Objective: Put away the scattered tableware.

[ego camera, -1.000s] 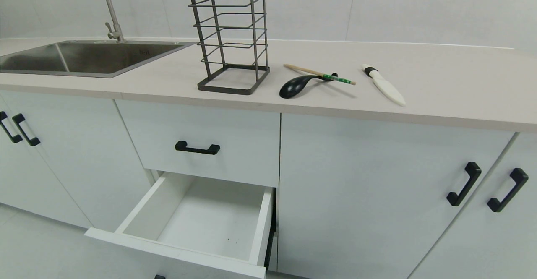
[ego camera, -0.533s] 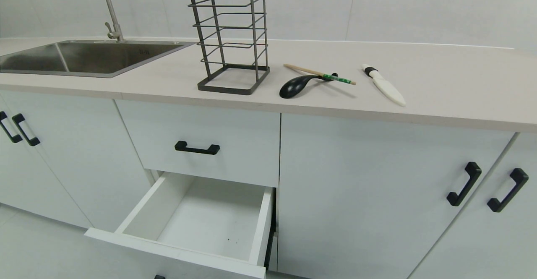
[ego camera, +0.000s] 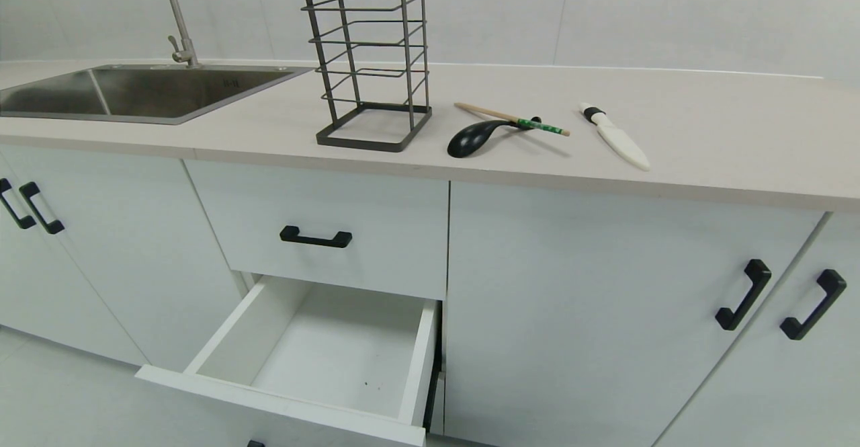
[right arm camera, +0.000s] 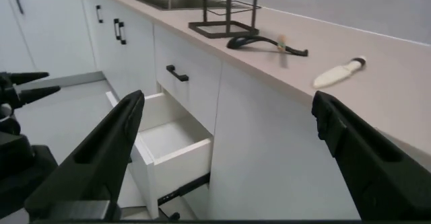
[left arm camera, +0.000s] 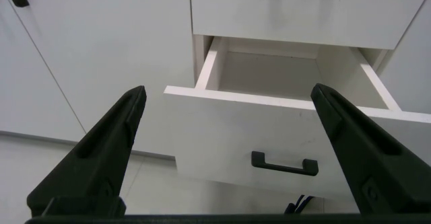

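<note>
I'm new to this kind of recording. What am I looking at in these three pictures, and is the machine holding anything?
This is a two-armed robot facing a kitchen counter. The wide picture comes from its head camera; the other two from wrist cameras, so the black prongs framing them are the left gripper and right gripper, both open, holding nothing. On the counter lie a black spoon, a chopstick crossing its handle, and a white knife, beside a wire rack and sink. Below, a drawer stands pulled open.

a pale grey tiled wall (ego camera: 672, 10) rises behind a beige countertop (ego camera: 739, 117) on white cabinets (ego camera: 571, 299), above a light floor (ego camera: 40, 400).
</note>
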Robot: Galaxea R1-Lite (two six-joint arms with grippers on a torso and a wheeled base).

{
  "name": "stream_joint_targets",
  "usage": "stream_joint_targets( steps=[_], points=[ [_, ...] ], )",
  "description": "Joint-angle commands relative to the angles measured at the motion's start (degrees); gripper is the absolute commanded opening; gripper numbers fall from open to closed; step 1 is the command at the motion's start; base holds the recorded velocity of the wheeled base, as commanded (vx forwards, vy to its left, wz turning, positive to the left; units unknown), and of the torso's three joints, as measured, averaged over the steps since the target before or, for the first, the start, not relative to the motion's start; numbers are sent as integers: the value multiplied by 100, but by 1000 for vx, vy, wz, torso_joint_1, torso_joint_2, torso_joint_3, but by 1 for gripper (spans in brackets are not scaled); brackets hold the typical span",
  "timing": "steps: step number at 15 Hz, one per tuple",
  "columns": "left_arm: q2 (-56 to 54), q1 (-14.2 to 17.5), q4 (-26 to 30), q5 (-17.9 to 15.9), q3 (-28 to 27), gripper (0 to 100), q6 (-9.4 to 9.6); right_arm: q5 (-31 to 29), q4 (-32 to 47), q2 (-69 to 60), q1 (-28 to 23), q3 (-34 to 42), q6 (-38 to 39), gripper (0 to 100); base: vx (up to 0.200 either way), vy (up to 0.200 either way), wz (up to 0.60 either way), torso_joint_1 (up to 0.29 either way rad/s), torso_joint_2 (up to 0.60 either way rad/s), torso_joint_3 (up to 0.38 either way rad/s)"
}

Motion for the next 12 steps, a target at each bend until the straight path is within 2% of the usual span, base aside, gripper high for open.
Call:
stream_joint_targets(
  steps=[1,3,5,7,12],
  points=[
    [7,1,-1,1,2,100,-1,-48,3,877,488,-232,-386,100,0,0,0,0,0,0],
    [7,-7,-1,1,2,100,-1,-593,3,1317,857,-284,-491,100,0,0,0,0,0,0],
    [7,-7,-1,1,2,100,-1,-1472,-6,1976,1463,-671,-482,100,0,0,0,0,0,0],
    [7,1,-1,1,2,100,-1,-2034,-6,2521,1938,-1031,-482,100,0,0,0,0,0,0],
    [7,1,-1,1,2,100,-1,-2773,-164,3163,2905,-1102,-465,100,0,0,0,0,0,0]
  ],
)
